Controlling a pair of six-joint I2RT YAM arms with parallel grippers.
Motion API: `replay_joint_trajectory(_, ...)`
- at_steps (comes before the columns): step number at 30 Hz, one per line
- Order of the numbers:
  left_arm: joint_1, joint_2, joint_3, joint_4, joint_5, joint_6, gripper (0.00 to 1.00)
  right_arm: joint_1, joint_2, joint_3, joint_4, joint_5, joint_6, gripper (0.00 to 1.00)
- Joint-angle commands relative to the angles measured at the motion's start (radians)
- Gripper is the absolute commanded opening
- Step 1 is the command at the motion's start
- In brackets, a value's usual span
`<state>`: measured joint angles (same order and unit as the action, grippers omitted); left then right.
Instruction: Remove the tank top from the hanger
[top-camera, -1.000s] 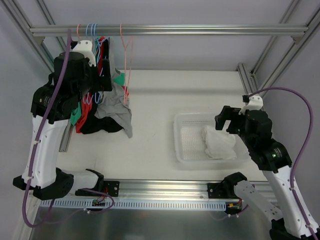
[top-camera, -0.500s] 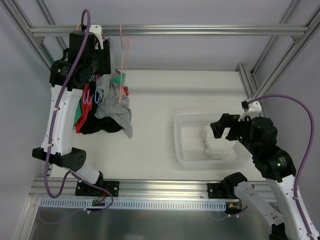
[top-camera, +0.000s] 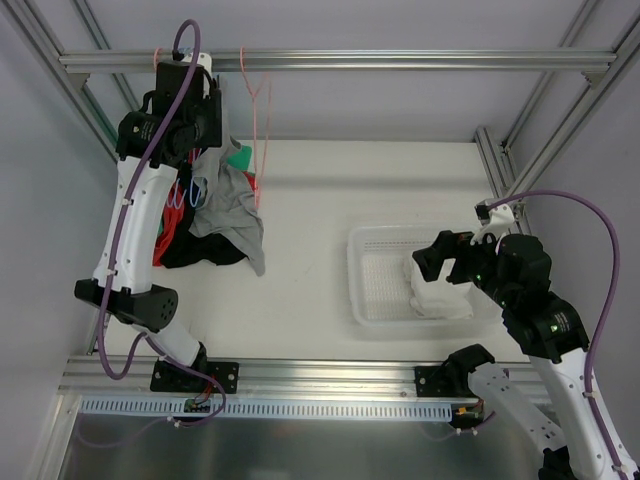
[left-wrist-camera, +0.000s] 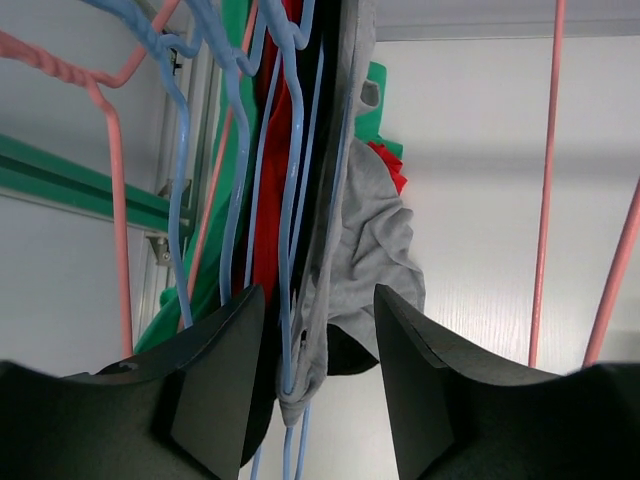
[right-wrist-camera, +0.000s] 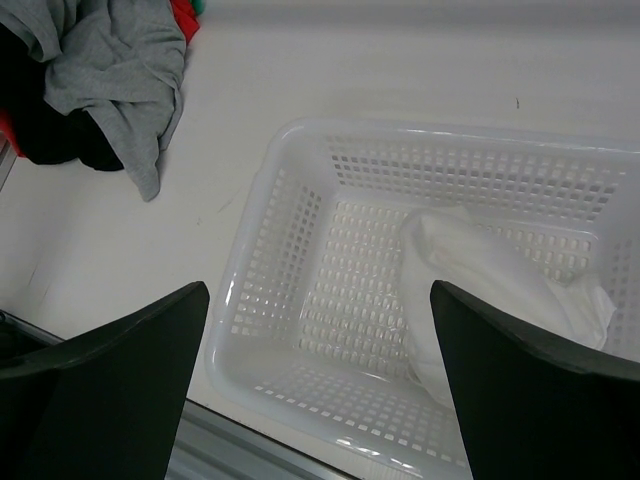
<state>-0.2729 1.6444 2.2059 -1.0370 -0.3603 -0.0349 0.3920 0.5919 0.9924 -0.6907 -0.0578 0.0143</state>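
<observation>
The grey tank top (top-camera: 228, 215) hangs from a blue hanger (left-wrist-camera: 290, 200) among red, green and black garments at the back left. In the left wrist view its body (left-wrist-camera: 375, 250) drapes down and its strap loops over the hanger's lower end. My left gripper (top-camera: 190, 105) is raised near the top rail. It is open (left-wrist-camera: 318, 380), with the blue hanger and the grey strap (left-wrist-camera: 300, 385) between its fingers, not pinched. My right gripper (top-camera: 440, 258) is open and empty (right-wrist-camera: 320, 380) above the white basket (right-wrist-camera: 250, 290).
An empty pink hanger (top-camera: 258, 110) hangs on the rail (top-camera: 400, 60) just right of the garments, and shows at the right of the left wrist view (left-wrist-camera: 545, 180). The basket (top-camera: 356, 290) at the right holds a white cloth (top-camera: 438, 285). Frame posts stand at both back corners.
My left arm has moved a little sideways and down, its gripper still at the hangers. My right gripper has shifted slightly left over the basket.
</observation>
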Motion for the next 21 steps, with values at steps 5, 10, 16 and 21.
replay_joint_trajectory(5, 0.021, 0.048, 0.021, 0.011, 0.021, 0.018, 0.31, -0.004, -0.010, -0.003, 0.051, -0.048, 0.009, 1.00)
replay_joint_trajectory(10, 0.023, 0.057, 0.044, 0.014, 0.063, 0.015, 0.16, -0.004, -0.014, -0.001, 0.053, -0.051, 0.010, 1.00)
replay_joint_trajectory(16, 0.021, 0.020, 0.052, 0.029, 0.168, -0.014, 0.00, -0.004, -0.010, -0.009, 0.068, -0.063, 0.026, 0.99)
replay_joint_trajectory(21, 0.021, -0.017, 0.055, 0.052, 0.332, -0.033, 0.00, -0.004, -0.010, -0.018, 0.083, -0.080, 0.041, 1.00)
